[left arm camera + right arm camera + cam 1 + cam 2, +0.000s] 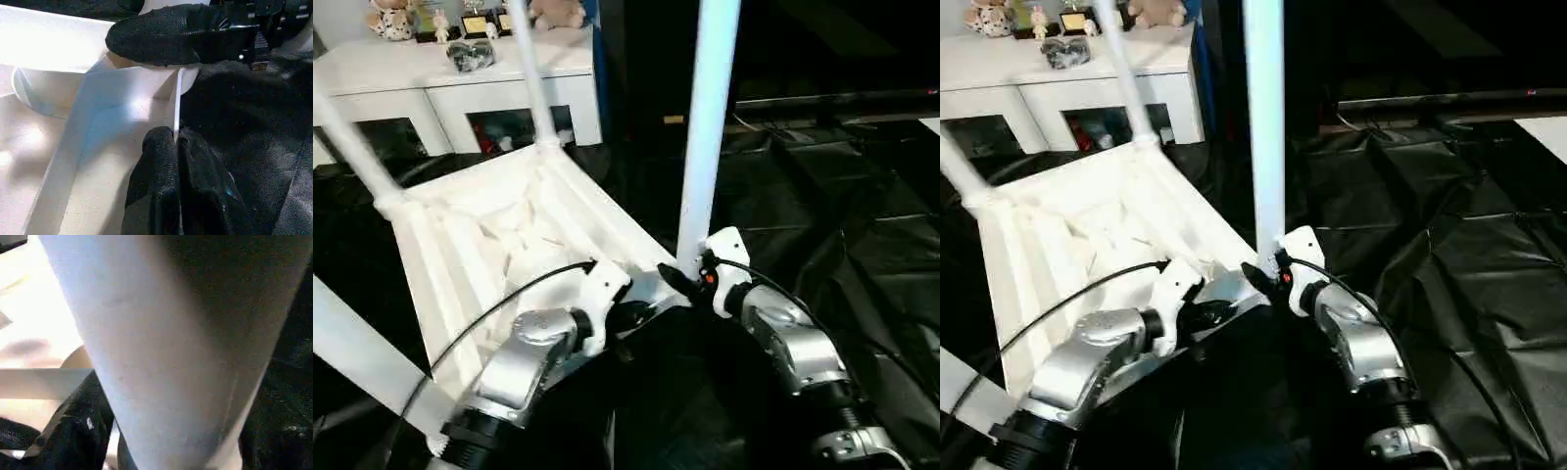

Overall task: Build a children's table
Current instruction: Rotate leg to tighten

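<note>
The children's table [509,235] is seen lying upside down on black sheeting [862,225], its ribbed underside facing up. Four white legs can be made out: one [362,362] slanting across the lower left corner, one [347,142] rising from the far left socket, one [533,83] from the far socket, and the nearest leg [705,137] standing upright at the near corner socket.

The left claw [631,313] is placed at the near edge of the tabletop, just left of the upright leg. In the left wrist view its two fingers [161,186] are seen pressed together on a thin white rib or wall [177,105] of the tabletop, which is clamped between them just below the corner socket.

The right claw [680,279] is set against the base of the upright leg, just right of the left claw. In the right wrist view the leg [171,347] is seen very close, with one black finger [80,426] lying against its side; whether the claw is closed around the leg cannot be told.

Beyond both claws, a white cabinet [460,83] with small toys [391,20] on top stands behind the table.
</note>
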Available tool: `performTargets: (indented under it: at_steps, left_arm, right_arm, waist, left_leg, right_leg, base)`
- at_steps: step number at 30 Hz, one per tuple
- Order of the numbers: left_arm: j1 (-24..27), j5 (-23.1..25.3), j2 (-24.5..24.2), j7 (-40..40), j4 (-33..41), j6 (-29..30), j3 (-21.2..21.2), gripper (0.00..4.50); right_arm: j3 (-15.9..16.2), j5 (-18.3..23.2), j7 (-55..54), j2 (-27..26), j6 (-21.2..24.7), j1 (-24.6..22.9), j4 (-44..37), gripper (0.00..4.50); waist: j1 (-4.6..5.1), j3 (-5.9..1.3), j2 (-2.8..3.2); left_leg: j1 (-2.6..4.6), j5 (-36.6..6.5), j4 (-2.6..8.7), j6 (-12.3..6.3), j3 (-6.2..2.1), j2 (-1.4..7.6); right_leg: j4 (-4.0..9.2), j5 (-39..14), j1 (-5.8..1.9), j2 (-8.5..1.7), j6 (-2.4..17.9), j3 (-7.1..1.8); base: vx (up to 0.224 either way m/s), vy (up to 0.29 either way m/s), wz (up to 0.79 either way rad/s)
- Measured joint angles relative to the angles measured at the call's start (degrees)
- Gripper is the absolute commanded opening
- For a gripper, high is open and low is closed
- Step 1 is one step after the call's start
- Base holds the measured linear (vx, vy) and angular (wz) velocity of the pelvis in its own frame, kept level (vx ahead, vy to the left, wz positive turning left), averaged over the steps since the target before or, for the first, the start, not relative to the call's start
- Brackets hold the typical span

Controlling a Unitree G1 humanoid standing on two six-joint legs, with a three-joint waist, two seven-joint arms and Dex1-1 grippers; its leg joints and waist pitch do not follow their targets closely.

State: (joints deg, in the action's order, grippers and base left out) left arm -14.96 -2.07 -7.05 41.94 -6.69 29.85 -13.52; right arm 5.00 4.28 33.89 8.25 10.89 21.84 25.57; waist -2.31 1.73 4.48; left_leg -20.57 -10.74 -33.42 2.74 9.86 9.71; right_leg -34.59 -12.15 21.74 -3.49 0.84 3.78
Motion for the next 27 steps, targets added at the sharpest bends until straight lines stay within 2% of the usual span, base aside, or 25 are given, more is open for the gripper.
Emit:
performTargets:
  at_steps: [3, 7, 10, 12, 15, 20, 27]
  left_arm:
    - [-0.01, -0.46, -0.57, 0.49, 0.26, -0.04, -0.31, 0.00]
    - [-0.01, -1.98, -2.97, 4.59, 0.91, -0.16, -0.45, 0.00]
    - [0.00, -2.72, -4.47, 7.79, 0.98, -0.51, -0.45, 0.00]
    - [0.07, -3.39, -6.75, 11.52, 1.37, -1.31, -0.98, 0.00]
    - [0.11, -4.78, -9.43, 15.92, 1.64, -1.47, -1.26, 0.00]
    - [0.11, -6.03, -12.70, 21.17, 1.65, -1.59, -1.42, 0.00]
    - [0.11, -6.76, -15.34, 25.59, 1.44, -2.16, -1.58, 0.00]
  right_arm:
    - [0.62, 0.07, 2.46, 1.28, -1.25, -0.40, -0.26, 3.56]
    - [2.17, 2.12, 11.49, 6.57, -2.23, -2.13, -2.99, 3.56]
    - [2.17, 3.03, 17.23, 9.08, -1.62, -3.24, -5.08, 3.56]
    - [2.86, 4.54, 23.09, 12.12, -0.73, -4.21, -7.21, 3.56]
    - [4.08, 6.46, 29.07, 15.14, 1.48, -4.52, -9.24, 3.56]
    - [5.72, 7.78, 34.37, 16.76, 3.55, -4.65, -10.96, 3.56]
    - [6.64, 9.03, 37.22, 16.97, 5.99, -4.89, -12.19, 3.10]
  waist:
    - [-0.23, 0.02, -0.03]
    - [-1.11, -0.03, 0.05]
    - [-1.51, -0.03, 0.06]
    - [-2.12, -0.06, 0.11]
    - [-2.67, 0.05, -0.07]
    - [-2.99, 0.28, -0.42]
    - [-3.05, 0.50, -0.75]
  left_leg:
    - [-0.04, 0.00, 0.14, 0.00, 0.01, 0.01]
    - [-0.39, 0.01, 0.27, -0.01, 0.02, 0.10]
    - [-0.45, 0.06, 0.27, -0.08, 0.03, 0.15]
    - [-0.50, 0.17, 0.26, -0.27, 0.04, 0.16]
    - [-0.53, 0.17, 0.25, -0.32, 0.07, 0.16]
    - [-0.56, 0.17, 0.16, -0.31, 0.07, 0.17]
    - [-0.64, 0.05, -0.07, -0.12, 0.07, 0.18]
  right_leg:
    - [0.00, 0.04, 0.05, 0.01, 0.03, 0.03]
    - [-0.02, 0.07, 0.15, 0.07, 0.05, 0.09]
    - [-0.13, 0.12, 0.20, 0.08, 0.16, 0.12]
    - [-0.14, 0.05, 0.28, 0.08, 0.11, 0.13]
    - [-0.13, 0.01, 0.30, 0.07, 0.13, 0.12]
    - [-0.16, 0.02, 0.30, 0.07, 0.14, 0.12]
    - [-0.25, 0.03, 0.25, 0.06, 0.15, 0.07]
  base:
    - [0.000, 0.000, 0.00]
    - [0.000, 0.000, 0.00]
    - [0.000, 0.000, 0.00]
    - [0.000, 0.000, 0.00]
    - [0.000, 0.000, 0.00]
    - [0.000, 0.000, 0.00]
    - [0.000, 0.000, 0.00]
